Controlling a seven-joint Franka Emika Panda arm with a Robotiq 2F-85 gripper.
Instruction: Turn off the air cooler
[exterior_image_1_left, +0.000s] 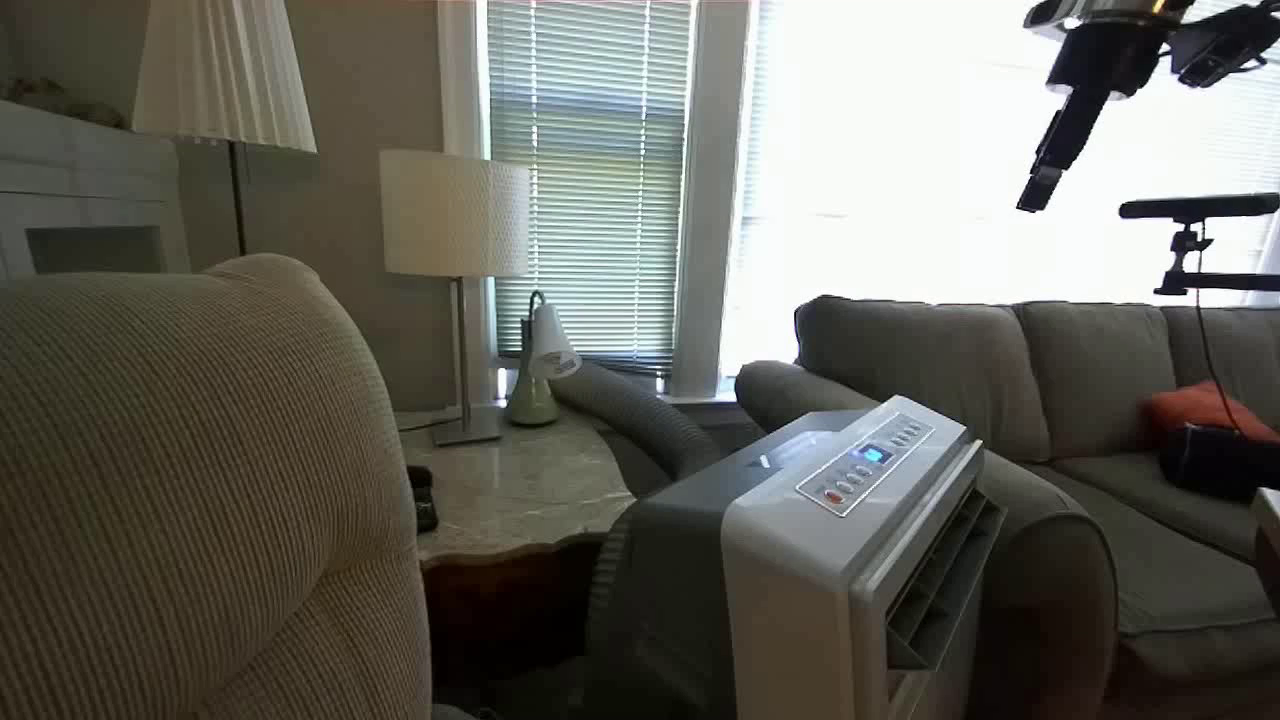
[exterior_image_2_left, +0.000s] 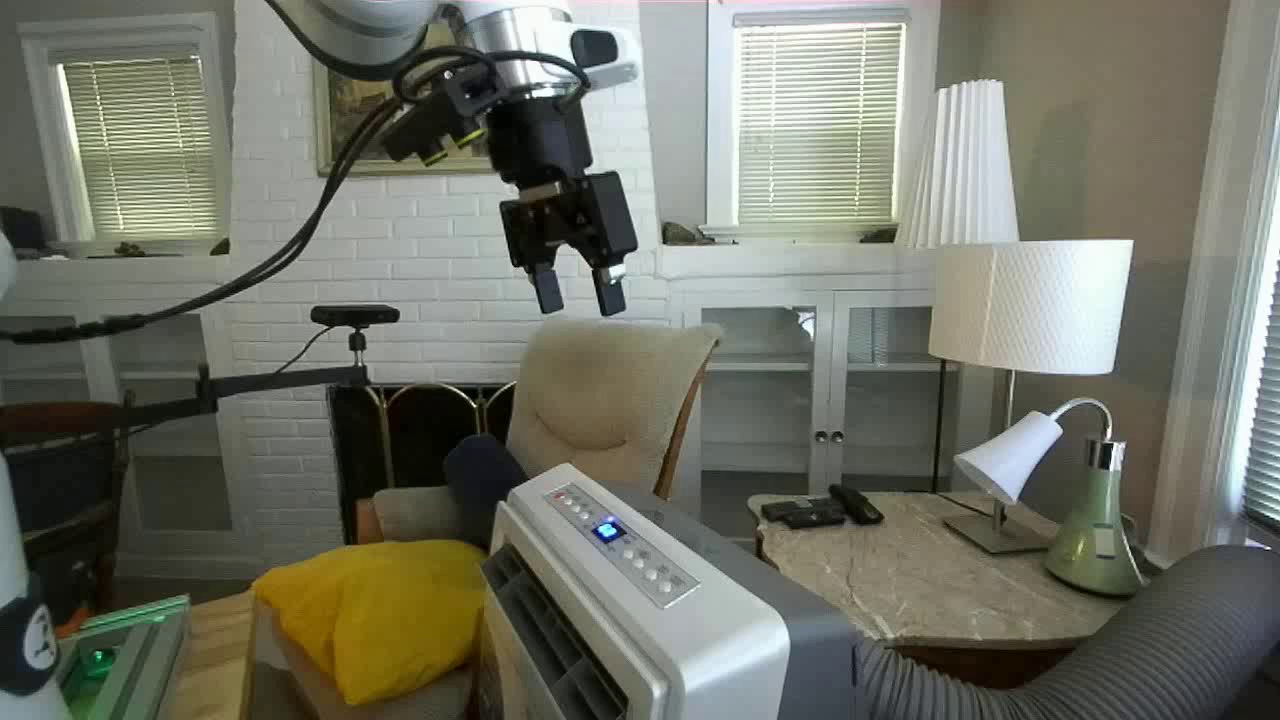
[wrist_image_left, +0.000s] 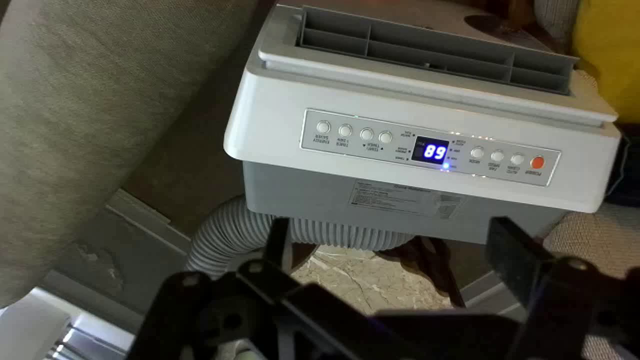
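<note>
Air cooler (wrist_image_left: 420, 117): beside the sofa arm (exterior_image_1_left: 1050, 560), near the marble-topped surface (exterior_image_2_left: 900, 570); likely set there so its grey hose (exterior_image_2_left: 1080, 650) reaches the window (exterior_image_1_left: 590, 220).
Hand (exterior_image_2_left: 579, 292): jaws apart, nothing held; up higher than the cooler, well clear of it. Tipped its way, probably to line up a press.
Casing (exterior_image_1_left: 790, 610): glossy white front, dark grey rear, slanted top, louvred vent (wrist_image_left: 430, 50).
Display (wrist_image_left: 433, 150): lit, reads 68, so unit looks on.
Power button (wrist_image_left: 537, 162): orange, end of the row; clenched jaws would likely press it cleanest.

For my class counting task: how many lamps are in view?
3: a drum-shaded lamp and a green lamp on the table; a pleated pole lamp, partly behind the drum-shaded one in an exterior view. Others may be hidden.
</note>
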